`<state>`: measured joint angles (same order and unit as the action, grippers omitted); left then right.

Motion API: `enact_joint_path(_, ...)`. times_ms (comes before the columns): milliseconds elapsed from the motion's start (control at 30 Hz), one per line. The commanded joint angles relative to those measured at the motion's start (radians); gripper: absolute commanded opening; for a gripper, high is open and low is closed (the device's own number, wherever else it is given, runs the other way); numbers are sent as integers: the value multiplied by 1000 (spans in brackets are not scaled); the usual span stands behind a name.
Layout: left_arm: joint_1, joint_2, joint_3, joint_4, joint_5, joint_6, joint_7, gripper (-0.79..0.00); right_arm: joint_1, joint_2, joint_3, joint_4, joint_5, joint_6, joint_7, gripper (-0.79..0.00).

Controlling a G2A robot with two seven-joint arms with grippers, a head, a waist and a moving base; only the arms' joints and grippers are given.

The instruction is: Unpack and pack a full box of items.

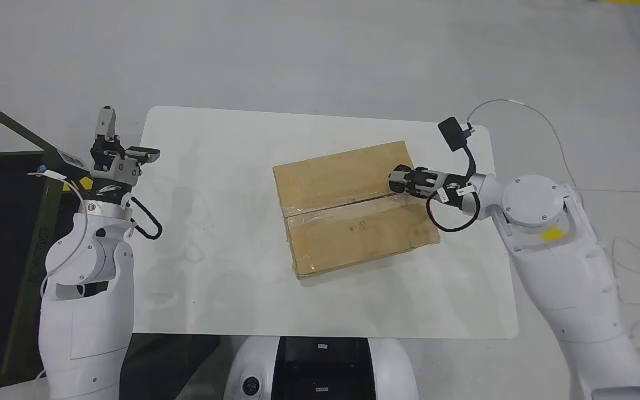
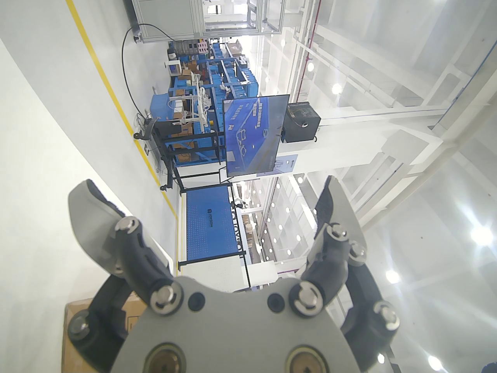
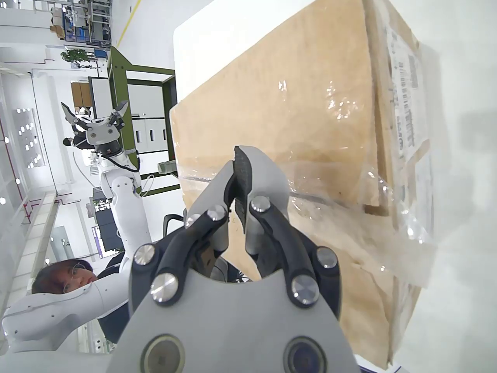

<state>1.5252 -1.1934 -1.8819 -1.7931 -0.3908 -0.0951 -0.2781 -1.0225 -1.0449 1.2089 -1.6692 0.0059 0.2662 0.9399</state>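
Closest to the lens in its own wrist view, the left claw (image 2: 209, 184) stood wide open, its two fingers spread well apart with nothing between them. From above, this left claw (image 1: 105, 125) hung just off the white table (image 1: 220, 260) near its 10 o'clock corner, with the tips pointing toward 12 o'clock. It was well apart from the task's thing. The right wrist view caught the same claw (image 3: 94, 107) farther off, fingers splayed, beyond the table's far edge (image 3: 202, 17).

Moving toward 3 o'clock, the cardboard box (image 1: 350, 205) sat on the table a little to the 3 o'clock side of centre. It was turned slightly, so that its corners did not line up with the table's edges. Its top flaps lay closed, and clear tape (image 1: 340, 207) ran along the centre seam from the 9 o'clock end to the 3 o'clock end. Up close, the box (image 3: 310, 98) showed the tape (image 3: 341, 106) shiny and wrinkled, hanging loose where it wrapped over the end. A printed label (image 3: 405, 118) was stuck on the end face.

At the box's 3 o'clock edge, the right claw (image 1: 398, 181) pointed toward 9 o'clock over the end of the seam. Seen from its wrist, the right claw (image 3: 237, 161) was closed, its dark pads (image 3: 242, 180) pressed together above the taped seam. Whether they touched the box or pinched any tape could not be told.
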Motion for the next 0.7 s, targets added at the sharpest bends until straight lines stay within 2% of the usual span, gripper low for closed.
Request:
enact_joint_path(0,0,0,0,0,0,0,0,0,0,0,0,0,0,0,0,-785)
enact_joint_path(100,0,0,0,0,0,0,0,0,7,-1,-29,-39,-38,8,1,-785)
enact_joint_path(300,0,0,0,0,0,0,0,0,91,-20,-156,-81,-91,62,54,-785)
enact_joint_path(467,0,0,0,0,0,0,0,0,190,-53,-290,-47,-109,127,70,-785)
enact_joint_path(667,0,0,0,0,0,0,0,0,279,-95,-409,1,-62,149,83,-785)
